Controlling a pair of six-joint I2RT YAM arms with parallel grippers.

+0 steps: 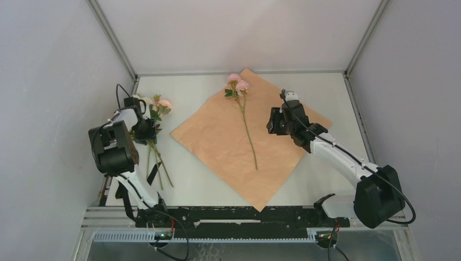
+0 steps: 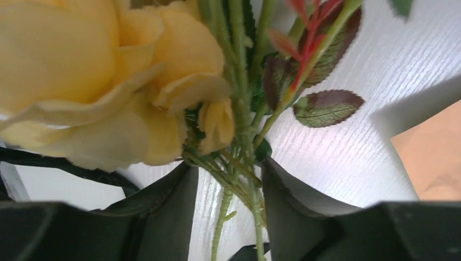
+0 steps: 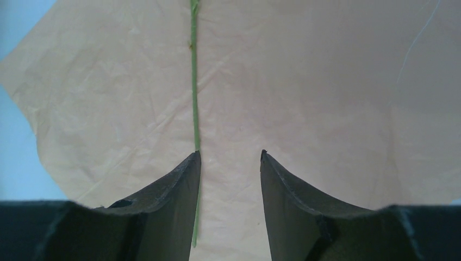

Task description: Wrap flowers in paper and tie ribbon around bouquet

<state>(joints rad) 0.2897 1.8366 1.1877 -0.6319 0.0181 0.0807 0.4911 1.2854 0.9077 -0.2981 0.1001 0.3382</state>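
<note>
Black fingers (image 2: 163, 217) of the left gripper (image 2: 229, 168) filled the bottom of the left wrist view. They stood partway apart on either side of a cluster of thin green stems (image 2: 242, 163), and a sliver of white table (image 2: 348, 157) showed between the left-hand finger and the stems, so the jaws straddled them without pinching. A big yellow rose (image 2: 92, 81) crowded the upper left of that frame, a dark-veined leaf (image 2: 326, 106) hung right of centre, and a corner of the paper (image 2: 429, 157) showed at the right edge. From above, this bunch of flowers (image 1: 155, 109) lay at the left of the table, off the sheet and near its left corner. The paper lay peach face up as a diamond in the middle. A single pink-flowered stem (image 1: 245, 122) rested on it, blooms at the upper corner and stalk running down toward the centre. The right gripper (image 1: 277, 120) hovered over the sheet's right half with its jaws moderately wide and empty. In its own view that stalk passed by the left-hand fingertip rather than squarely through the gap. The flowers looked light, with soft heads that would crush and thin, smooth stalks likely to roll or slip. The safest hold seemed to be on the gathered stems just below the heads. The paper looked thin and creased, probably floppy and prone to slide, so it was best lifted by a corner.
</note>
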